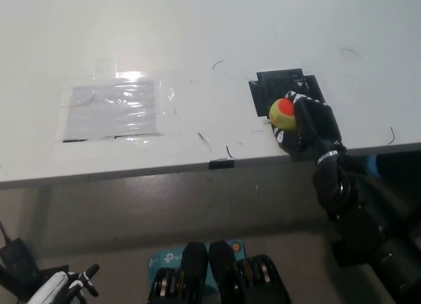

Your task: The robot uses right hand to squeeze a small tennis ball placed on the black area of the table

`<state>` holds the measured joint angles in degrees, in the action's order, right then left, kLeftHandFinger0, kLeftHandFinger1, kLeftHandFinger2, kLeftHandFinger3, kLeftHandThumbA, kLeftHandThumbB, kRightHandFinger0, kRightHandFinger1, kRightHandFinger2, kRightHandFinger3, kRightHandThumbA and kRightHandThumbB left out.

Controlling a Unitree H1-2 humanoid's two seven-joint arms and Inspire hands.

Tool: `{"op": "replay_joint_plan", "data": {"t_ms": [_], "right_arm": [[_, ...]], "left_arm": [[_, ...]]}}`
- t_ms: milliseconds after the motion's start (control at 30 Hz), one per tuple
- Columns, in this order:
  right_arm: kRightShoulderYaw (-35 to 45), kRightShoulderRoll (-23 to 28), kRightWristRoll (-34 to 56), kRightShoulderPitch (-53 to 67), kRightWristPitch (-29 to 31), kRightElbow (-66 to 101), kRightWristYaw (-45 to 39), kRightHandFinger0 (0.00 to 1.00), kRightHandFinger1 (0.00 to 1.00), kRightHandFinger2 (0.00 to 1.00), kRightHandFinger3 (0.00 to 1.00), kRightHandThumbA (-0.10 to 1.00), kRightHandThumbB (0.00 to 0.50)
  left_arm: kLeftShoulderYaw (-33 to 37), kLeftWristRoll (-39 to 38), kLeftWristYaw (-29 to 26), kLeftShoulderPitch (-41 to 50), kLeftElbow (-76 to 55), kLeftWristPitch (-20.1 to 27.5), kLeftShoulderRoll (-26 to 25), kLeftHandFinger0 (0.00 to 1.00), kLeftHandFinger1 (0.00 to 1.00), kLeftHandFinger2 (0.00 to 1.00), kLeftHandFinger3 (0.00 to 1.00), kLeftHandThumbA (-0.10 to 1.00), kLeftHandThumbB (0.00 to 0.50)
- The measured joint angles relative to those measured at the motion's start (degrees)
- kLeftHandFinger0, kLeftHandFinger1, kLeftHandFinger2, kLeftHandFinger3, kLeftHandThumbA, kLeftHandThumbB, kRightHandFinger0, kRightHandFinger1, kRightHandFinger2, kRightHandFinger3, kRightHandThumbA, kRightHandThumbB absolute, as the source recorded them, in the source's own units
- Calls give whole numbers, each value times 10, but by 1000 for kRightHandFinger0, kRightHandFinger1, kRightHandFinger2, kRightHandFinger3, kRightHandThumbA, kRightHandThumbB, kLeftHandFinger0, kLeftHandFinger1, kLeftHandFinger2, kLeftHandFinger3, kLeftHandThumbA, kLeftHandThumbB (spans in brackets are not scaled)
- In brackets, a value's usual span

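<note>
Bright overhead light, table (197,27) washed pale, white glare patch on the plastic sheet (122,106), dim shadow below the table edge, soft focus, slight grain throughout

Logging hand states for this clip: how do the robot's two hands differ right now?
The right hand is black, up on the white table by the black patch, and closed on the tennis ball. The left hand is white, rests low at the picture's lower left beneath the table edge, and holds nothing, its fingers apart. Both are in the head view.
</note>
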<state>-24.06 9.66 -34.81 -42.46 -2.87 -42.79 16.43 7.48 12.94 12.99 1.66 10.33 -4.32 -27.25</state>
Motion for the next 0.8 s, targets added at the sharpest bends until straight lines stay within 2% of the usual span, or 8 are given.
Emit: {"op": "replay_joint_plan", "data": {"t_ms": [67,133,333,400,433,533,733,800], "right_arm": [[-1,3,-6,4,8,4,12,0,199,561,507,-100,209],[2,9,-8,9,20,6,20,0,134,487,404,-100,211],[42,20,-2,20,50,28,36,0,60,430,268,-100,259],[57,27,0,22,61,45,42,0,46,412,255,-100,264],[66,31,1,22,67,52,45,0,44,408,249,-100,244],[91,37,7,22,80,74,49,0,16,379,207,-100,260],[152,39,35,37,92,168,48,0,0,301,185,-100,252],[167,39,43,43,92,195,47,0,0,185,157,-100,267]], "left_arm": [[0,1,0,4,0,1,0,246,201,423,537,1000,500],[-1,2,0,6,1,2,0,237,198,407,510,1000,493],[-8,2,0,15,0,4,0,232,187,429,512,1000,484],[-11,1,0,18,0,5,1,226,188,436,511,1000,499],[-11,1,0,19,1,5,1,213,181,431,486,1000,498],[-13,1,0,23,3,8,3,245,215,460,526,1000,500],[-21,1,0,34,3,13,4,256,241,454,493,1000,465],[-24,0,0,36,3,14,4,262,243,450,489,1000,459]]}}
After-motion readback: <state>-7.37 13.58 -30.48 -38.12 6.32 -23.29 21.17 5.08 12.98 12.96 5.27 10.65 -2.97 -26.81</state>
